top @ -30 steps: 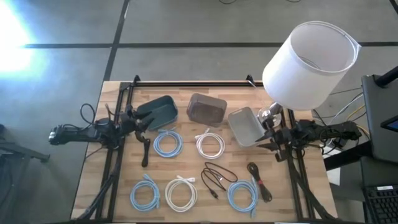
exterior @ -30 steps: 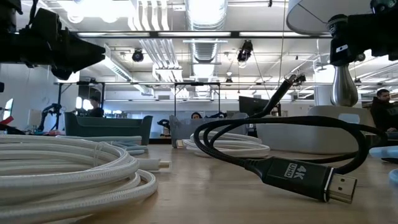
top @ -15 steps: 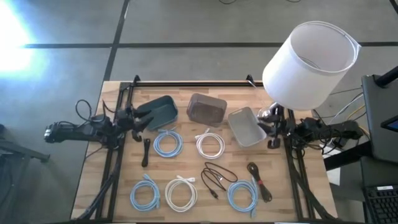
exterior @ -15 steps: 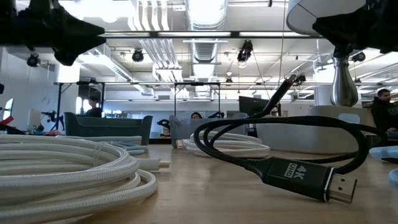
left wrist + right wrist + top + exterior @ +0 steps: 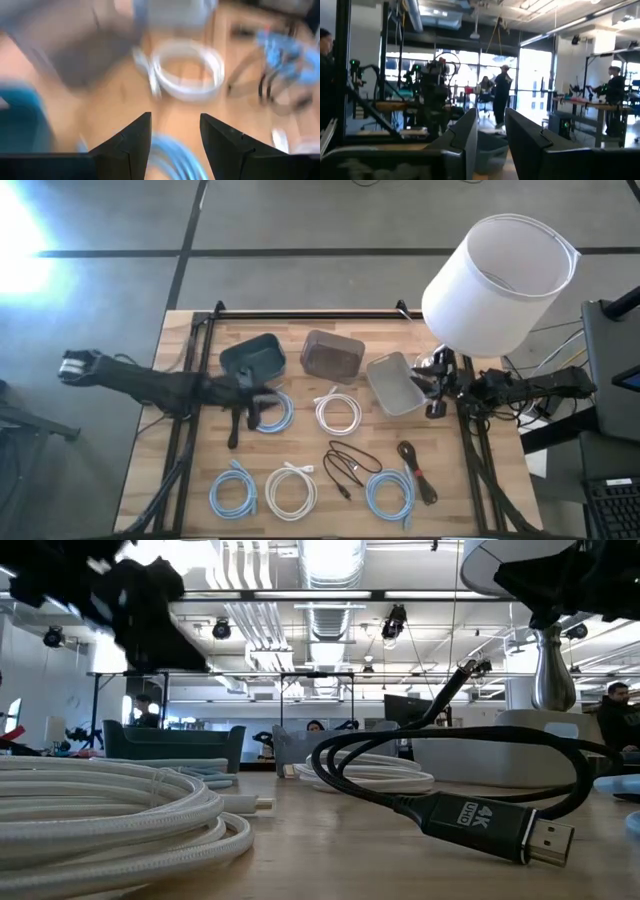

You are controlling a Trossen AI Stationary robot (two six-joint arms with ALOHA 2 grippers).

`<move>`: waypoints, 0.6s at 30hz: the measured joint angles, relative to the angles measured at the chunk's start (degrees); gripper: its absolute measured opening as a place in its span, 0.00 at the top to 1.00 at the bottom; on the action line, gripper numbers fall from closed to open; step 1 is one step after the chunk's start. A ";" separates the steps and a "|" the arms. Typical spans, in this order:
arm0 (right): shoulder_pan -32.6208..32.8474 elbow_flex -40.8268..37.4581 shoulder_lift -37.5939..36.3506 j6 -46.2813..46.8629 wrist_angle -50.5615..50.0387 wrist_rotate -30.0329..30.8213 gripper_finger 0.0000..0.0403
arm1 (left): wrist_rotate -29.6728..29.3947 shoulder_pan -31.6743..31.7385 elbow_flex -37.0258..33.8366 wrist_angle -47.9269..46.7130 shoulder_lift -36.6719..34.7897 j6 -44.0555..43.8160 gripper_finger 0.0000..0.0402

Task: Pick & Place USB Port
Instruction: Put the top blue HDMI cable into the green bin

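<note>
Several coiled cables lie flat on the wooden table: blue coil, white coil, black cable, another black cable, and a front row of blue coil, white coil and blue coil. A short black bar lies by the left rail. My left gripper hovers open above the blue coil, and the white coil lies ahead of it. My right gripper is nearly closed and level beside the grey bin.
A teal bin, a brown bin and the grey bin stand along the far side. A lamp with a large white shade stands at the far right corner. A black plug marked 4K lies near the front edge. People show in the room beyond.
My left arm has swung out quickly from the table's left edge toward the middle, and its gripper is now over the blue coil beside the teal bin. The cables and bins have stayed where they were.
</note>
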 joint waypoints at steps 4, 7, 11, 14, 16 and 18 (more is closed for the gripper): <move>0.00 0.00 2.37 -0.13 0.18 0.08 0.79 | 1.28 -2.77 2.10 1.16 8.85 -5.93 0.57; 0.00 0.00 3.08 -0.16 0.32 0.28 0.81 | 2.23 -4.45 2.81 -0.37 14.26 -9.02 0.57; 0.00 0.00 3.21 0.87 0.47 0.30 0.82 | 4.34 -5.47 4.63 0.81 18.53 -13.46 0.57; 0.00 0.00 3.13 1.06 0.47 0.28 0.82 | 4.27 -5.63 4.89 -0.10 21.00 -13.93 0.57; 0.00 0.00 3.20 1.01 0.52 0.30 0.81 | 3.58 -5.63 5.10 0.01 22.36 -14.07 0.57; 0.00 0.00 3.15 0.79 0.78 0.30 0.80 | 2.59 -5.62 5.02 -0.86 24.02 -14.90 0.57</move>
